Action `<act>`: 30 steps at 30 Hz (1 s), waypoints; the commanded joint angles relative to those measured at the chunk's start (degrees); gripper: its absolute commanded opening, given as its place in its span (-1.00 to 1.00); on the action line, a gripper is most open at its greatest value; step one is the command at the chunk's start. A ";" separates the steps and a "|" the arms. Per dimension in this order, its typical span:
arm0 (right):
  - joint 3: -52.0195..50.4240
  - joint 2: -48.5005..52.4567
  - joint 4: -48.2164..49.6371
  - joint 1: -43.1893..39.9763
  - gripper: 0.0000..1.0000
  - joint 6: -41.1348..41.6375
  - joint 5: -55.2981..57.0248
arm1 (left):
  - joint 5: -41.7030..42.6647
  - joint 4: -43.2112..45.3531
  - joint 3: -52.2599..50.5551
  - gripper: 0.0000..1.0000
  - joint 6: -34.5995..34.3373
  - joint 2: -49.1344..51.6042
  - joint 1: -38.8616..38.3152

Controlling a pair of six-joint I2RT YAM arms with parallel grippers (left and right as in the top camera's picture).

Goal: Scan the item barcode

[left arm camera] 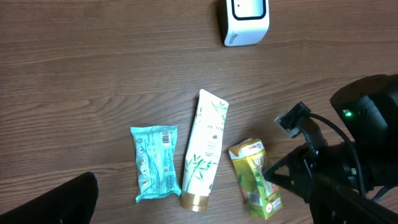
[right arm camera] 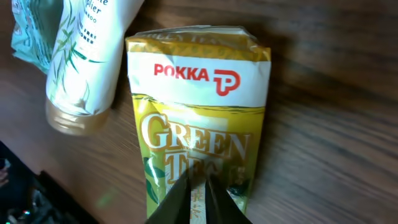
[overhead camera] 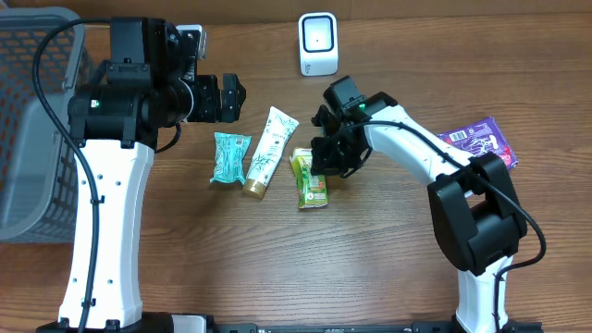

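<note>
- Hanging right over the yellow-green cardboard green-tea carton (right arm camera: 199,106), flat on the brown wooden counter (right arm camera: 336,124): right end effector (right arm camera: 200,186), jaws nearly together, grip unclear.
- Left end effector (overhead camera: 227,97) gapes wide, empty.

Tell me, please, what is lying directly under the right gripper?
The green tea carton lies flat on the table beneath the right gripper, which is nearly shut over its lower end. The carton's underside, and any barcode there, are covered.
</note>
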 commanded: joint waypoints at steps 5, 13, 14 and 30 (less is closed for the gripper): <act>-1.03 5.88 0.04 1.11 -0.42 3.34 1.44 | 0.39 0.07 0.61 1.00 -0.94 0.13 -0.04; 0.94 5.88 -2.86 -1.55 0.12 -1.73 -3.87 | 0.42 0.07 0.61 1.00 -0.94 0.13 -0.04; 1.60 5.09 -3.96 -1.84 0.19 -3.10 -3.85 | 0.39 0.07 0.61 1.00 -0.94 0.13 -0.04; 4.44 -0.59 -7.17 -10.25 0.52 -8.87 -1.05 | 0.42 0.07 0.61 1.00 -0.94 0.13 -0.04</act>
